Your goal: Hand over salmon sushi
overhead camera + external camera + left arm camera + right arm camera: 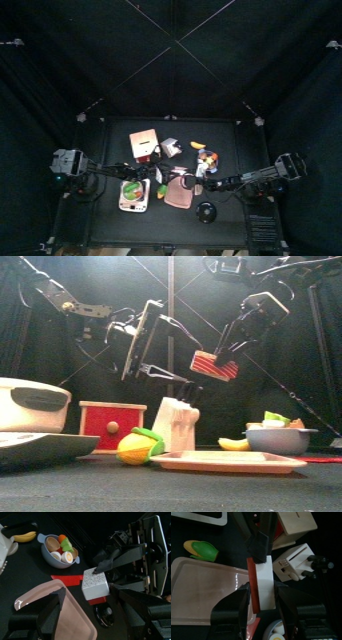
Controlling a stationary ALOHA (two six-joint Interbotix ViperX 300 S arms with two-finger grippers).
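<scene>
Your right gripper (262,594) pinches the salmon sushi (262,582), jaws pressed against its sides, white rice block with the red strip along one edge. The front view shows what the overhead one cannot: the sushi (214,365) hangs in the air, tilted, well above the table (160,491), with the right gripper (230,348) coming down onto it from above.

Your left gripper (90,619) is spread wide, jaws apart, with the sushi (95,586) between them and one jaw against it. Only the left wrist view shows the speckled rice top and the right arm's fingers (102,566) clamped on it.

Below the held sushi lies the pink tray (204,587), seen from the right wrist; beyond it sit the corn toy (201,547) and the white knife block (301,559). From the left wrist, past the sushi, you see the bowl of toy food (59,550) and a banana (25,536).

In the top view both grippers meet near the table's middle (190,182), but the jaws are too small there to read.
</scene>
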